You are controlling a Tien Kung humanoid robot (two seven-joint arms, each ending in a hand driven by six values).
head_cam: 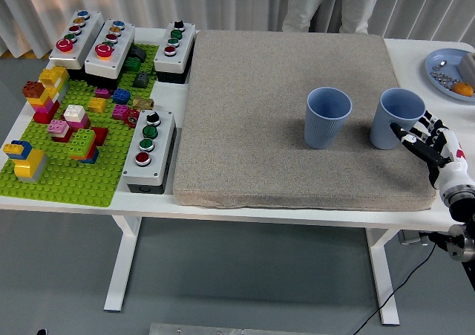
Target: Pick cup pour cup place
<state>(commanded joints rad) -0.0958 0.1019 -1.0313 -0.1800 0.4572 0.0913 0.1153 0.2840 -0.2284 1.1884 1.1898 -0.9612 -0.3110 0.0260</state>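
Two blue ribbed cups stand upright on the grey mat (289,112). The left cup (327,117) is near the mat's middle right. The right cup (396,118) is close to the mat's right edge. My right hand (427,140) comes in from the lower right, fingers spread, its fingertips just at the right cup's side. Whether they touch it I cannot tell. It holds nothing. The left arm is out of view.
A green baseplate (67,179) with coloured bricks fills the table's left, with several button boxes (150,149) around it. A blue plate (449,71) with small items sits at the far right. A person (326,4) stands at the far side.
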